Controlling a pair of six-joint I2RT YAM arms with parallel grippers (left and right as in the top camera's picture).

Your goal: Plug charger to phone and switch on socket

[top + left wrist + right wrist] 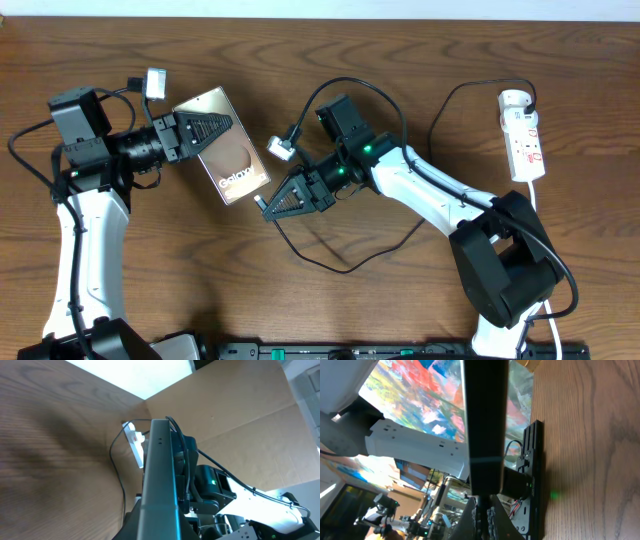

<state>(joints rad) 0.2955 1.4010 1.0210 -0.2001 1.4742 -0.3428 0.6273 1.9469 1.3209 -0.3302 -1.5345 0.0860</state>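
The bronze phone (228, 150) with "Galaxy" lettering is held tilted above the table at left of centre. My left gripper (205, 128) is shut on its upper end; the left wrist view shows the phone edge-on (160, 475). My right gripper (272, 203) is shut on the small plug tip of the black charger cable (330, 262), right at the phone's lower end. The right wrist view shows the tip between the fingers (482, 512) against a dark slab, the phone (485, 420); I cannot tell whether it is inserted. The white socket strip (523, 135) lies at the far right with the black plug in it.
The charger cable loops on the table under my right arm and up to the socket. The socket's white cord (541, 200) runs down the right edge. A black base rail (350, 350) lines the front edge. The socket also shows far off in the left wrist view (134, 440).
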